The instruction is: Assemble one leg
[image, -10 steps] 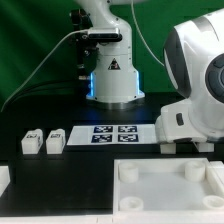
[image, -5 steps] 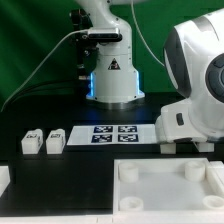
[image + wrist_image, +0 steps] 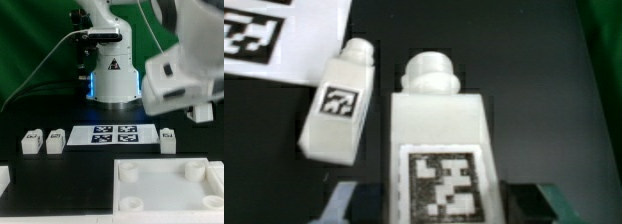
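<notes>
At the exterior view's left a spare leg [image 3: 30,142] and its twin [image 3: 55,140] lie on the worktop [image 3: 90,165], then the marker board [image 3: 115,133], then another leg [image 3: 167,140] beside it. Upper right, the blurred arm [image 3: 185,80] — its tool [image 3: 441,203], in the wrist view, grips the leg [image 3: 441,125]; carry it upright to the tray-like piece [image 3: 160,195], I'd judge.

The exterior view looked from slightly above the table [image 3: 90,172], across the marker board [image 3: 114,133] to the arm's base [image 3: 112,75] behind it, at middling range. The arm's wrist [image 3: 185,70] sat blurred, close to the lens. The wrist view looked steeply down from very near, catching a corner of the marker board [image 3: 269,35], a leg [image 3: 336,100] just beside it and a second leg [image 3: 441,140] alongside. Both views shared the board's edge.
</notes>
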`<state>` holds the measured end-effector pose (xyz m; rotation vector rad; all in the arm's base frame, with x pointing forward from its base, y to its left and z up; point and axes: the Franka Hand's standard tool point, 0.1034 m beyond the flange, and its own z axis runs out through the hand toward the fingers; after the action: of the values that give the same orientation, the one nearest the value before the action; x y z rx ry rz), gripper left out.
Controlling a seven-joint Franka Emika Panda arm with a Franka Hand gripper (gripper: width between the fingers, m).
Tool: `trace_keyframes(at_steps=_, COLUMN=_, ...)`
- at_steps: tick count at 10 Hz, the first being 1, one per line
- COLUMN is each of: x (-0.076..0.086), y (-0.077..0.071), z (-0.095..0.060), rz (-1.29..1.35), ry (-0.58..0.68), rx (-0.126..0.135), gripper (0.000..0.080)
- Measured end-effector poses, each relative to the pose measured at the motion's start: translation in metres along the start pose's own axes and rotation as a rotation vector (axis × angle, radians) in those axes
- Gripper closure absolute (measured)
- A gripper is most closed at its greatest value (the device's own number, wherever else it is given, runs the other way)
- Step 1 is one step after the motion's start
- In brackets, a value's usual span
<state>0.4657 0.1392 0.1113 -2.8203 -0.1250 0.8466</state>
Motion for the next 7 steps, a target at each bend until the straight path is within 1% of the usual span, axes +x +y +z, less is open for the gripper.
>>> trace_keyframes(at_steps=1, x=-0.005, y=0.004, z=0.000, rz=0.004, ry=0.112, rx=-0.023, gripper=0.0506)
trace_keyframes(at_steps=3, x=0.001, y=0.008, z=-0.002, rz=0.004, ry=0.323, rx=-0.050, gripper=0.0506)
trace_keyframes(at_steps=4, x=0.002, y=0.011, z=-0.004, rz=-0.001, ry=0.384, rx=-0.059, gripper=0.0506)
trace_keyframes(at_steps=5, x=0.018, y=0.017, z=-0.028, rz=-0.042, ry=0.484, rx=-0.068, gripper=0.0506)
trace_keyframes(at_steps=6, x=0.033, y=0.017, z=-0.056, rz=-0.045, ry=0.575, rx=-0.066, gripper=0.0506)
trace_keyframes(at_steps=7, x=0.045, y=0.011, z=-0.072, rz=-0.054, ry=0.626, rx=-0.068, gripper=0.0506)
